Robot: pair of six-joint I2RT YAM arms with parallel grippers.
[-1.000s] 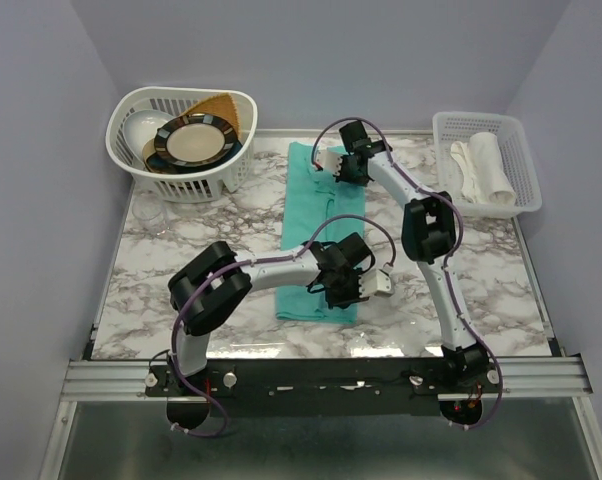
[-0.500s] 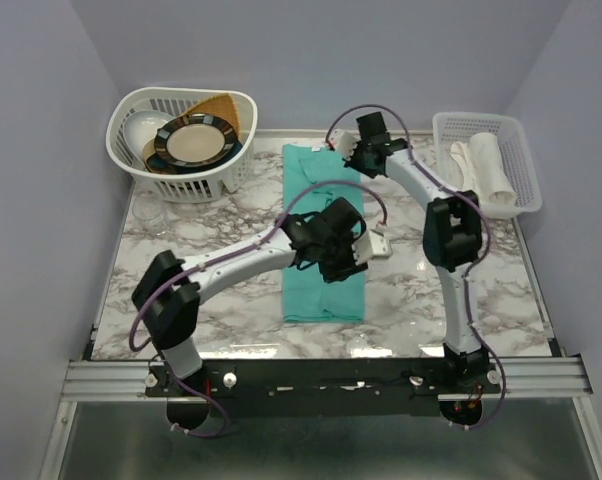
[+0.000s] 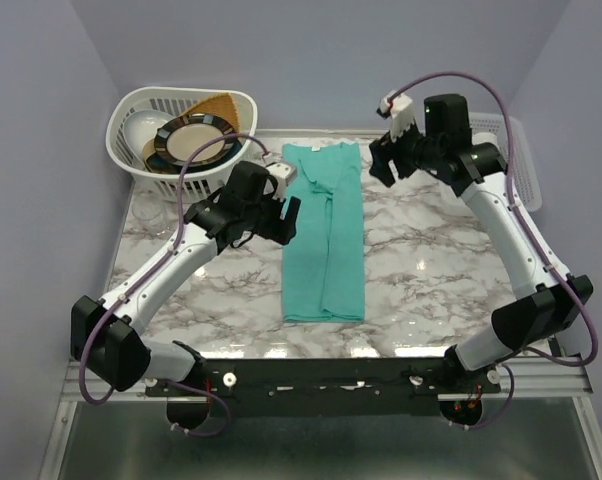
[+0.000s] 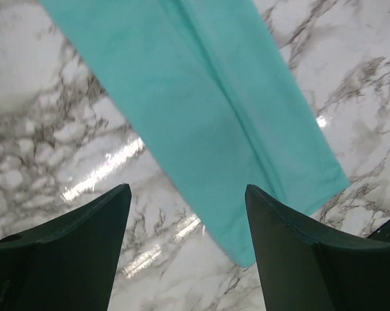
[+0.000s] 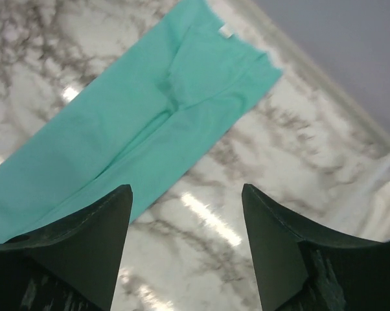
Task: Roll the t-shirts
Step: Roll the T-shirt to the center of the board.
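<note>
One teal-green t-shirt [image 3: 326, 235] lies flat on the marble table, folded lengthwise into a long narrow strip with its neck at the far end. My left gripper [image 3: 285, 214] hovers just left of the strip's far half, open and empty. In the left wrist view the t-shirt [image 4: 208, 110] runs diagonally beyond the open gripper [image 4: 186, 189]. My right gripper [image 3: 380, 163] is raised to the right of the neck end, open and holding nothing. The right wrist view shows the t-shirt [image 5: 149, 123] below and left of that gripper [image 5: 186, 188].
A white dish basket [image 3: 131, 150] with plates and a bowl stands at the back left, a clear glass [image 3: 151, 212] in front of it. A white basket [image 3: 516, 165] of white cloths sits at the back right, partly behind the right arm.
Both grippers have opened and let go of the t-shirt. The left one swung off to the left, the right one rose and drew back to the right. The shirt now lies as a straight strip.
</note>
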